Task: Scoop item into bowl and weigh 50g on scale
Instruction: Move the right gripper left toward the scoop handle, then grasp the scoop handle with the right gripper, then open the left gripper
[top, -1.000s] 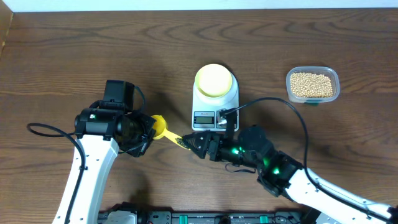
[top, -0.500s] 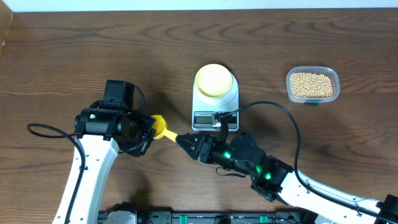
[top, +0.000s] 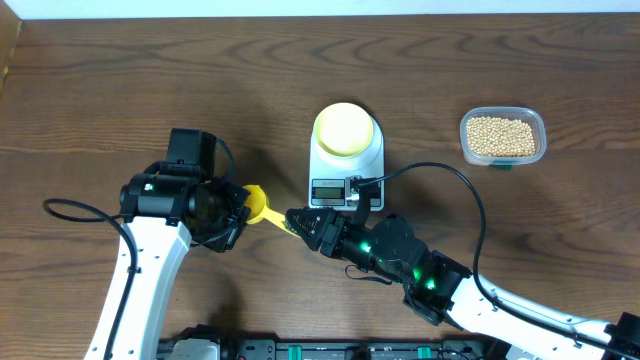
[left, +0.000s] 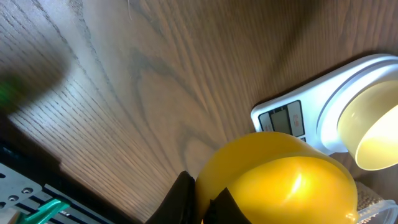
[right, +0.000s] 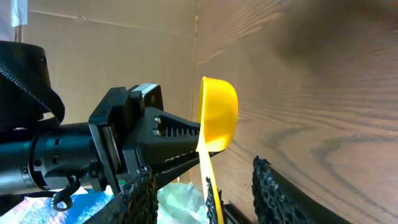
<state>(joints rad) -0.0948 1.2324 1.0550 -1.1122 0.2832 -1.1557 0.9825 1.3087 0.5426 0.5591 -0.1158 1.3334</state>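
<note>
A yellow measuring spoon (top: 262, 207) hangs just left of the white scale (top: 345, 165), and the pale-yellow bowl (top: 345, 128) stands on the scale. My left gripper (top: 243, 207) is shut on the rim of the spoon's cup (left: 280, 177). The left wrist view also shows the scale (left: 292, 118) and the bowl (left: 373, 127). My right gripper (top: 300, 222) straddles the spoon's handle (right: 210, 186), its fingers (right: 142, 196) open with gaps on both sides. The tan beans (top: 502, 136) lie in a clear tub at the right.
The clear plastic tub (top: 503, 160) stands at the far right of the wooden table (top: 150, 90). A black cable (top: 470, 190) loops from the right arm near the scale. A rail (top: 330, 350) runs along the table's front edge.
My right gripper has slid left along the spoon's handle toward the cup, and its fingers have narrowed. The left arm and spoon have stayed put.
</note>
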